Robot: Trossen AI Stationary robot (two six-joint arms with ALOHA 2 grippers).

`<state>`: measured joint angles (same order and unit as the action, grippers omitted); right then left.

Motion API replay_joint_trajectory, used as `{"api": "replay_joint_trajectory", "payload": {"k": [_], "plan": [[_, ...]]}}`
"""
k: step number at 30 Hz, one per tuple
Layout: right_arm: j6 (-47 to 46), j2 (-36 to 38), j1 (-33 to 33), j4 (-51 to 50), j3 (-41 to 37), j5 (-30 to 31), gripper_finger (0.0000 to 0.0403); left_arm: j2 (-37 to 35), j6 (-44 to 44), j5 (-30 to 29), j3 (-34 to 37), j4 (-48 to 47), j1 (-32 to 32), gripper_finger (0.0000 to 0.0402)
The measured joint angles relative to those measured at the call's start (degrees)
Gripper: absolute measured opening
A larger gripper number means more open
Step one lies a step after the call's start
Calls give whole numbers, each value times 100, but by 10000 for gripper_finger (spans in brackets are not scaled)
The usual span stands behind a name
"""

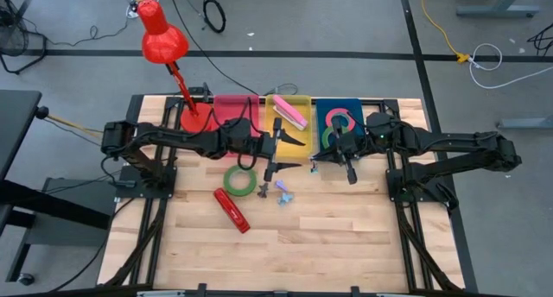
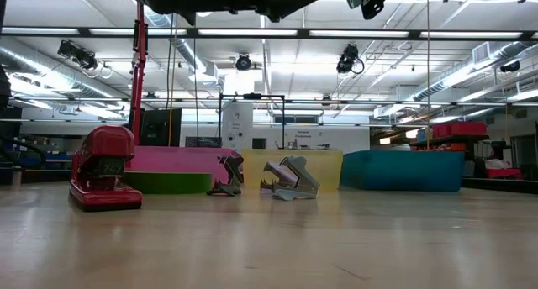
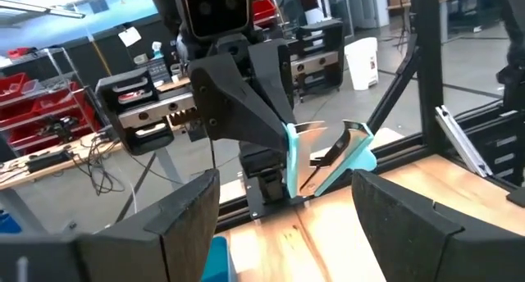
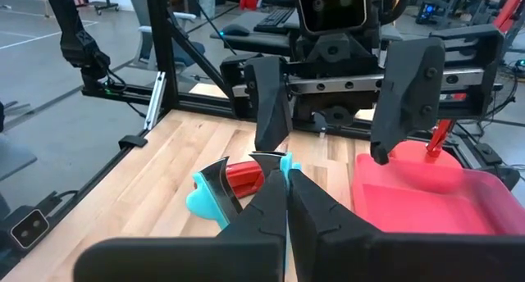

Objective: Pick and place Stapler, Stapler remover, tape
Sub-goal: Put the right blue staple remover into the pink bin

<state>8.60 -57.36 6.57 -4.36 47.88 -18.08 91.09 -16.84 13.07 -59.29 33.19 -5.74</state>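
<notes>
Right tool clamps a teal plastic staple remover; left tool apart.

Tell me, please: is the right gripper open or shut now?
Shut on a light blue staple remover. The right gripper has its fingers pressed together on it in the right wrist view, held above the table.

The surface shows pale wood planks with a smooth, faintly reflective finish; the red stapler looks like glossy plastic; a staple remover on the wood pairs bright metal jaws with a plastic body; another, in turquoise plastic, carries shiny metal claws; both end effectors, left and right, appear as matt black plastic.
</notes>
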Motion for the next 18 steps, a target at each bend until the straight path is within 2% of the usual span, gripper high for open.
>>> {"api": "replay_joint_trajectory", "payload": {"k": [4, 14, 18], "plan": [[-6, 0, 0, 0, 0, 4, 2, 43, -31, -235, 0, 9, -27, 281], [-42, 0, 0, 9, 0, 12, 2, 323, -76, -233, 7, 429, -79, 281], [-61, 0, -1, 9, 0, 21, 2, 354, -5, 147, 7, 717, -81, 281]]}}
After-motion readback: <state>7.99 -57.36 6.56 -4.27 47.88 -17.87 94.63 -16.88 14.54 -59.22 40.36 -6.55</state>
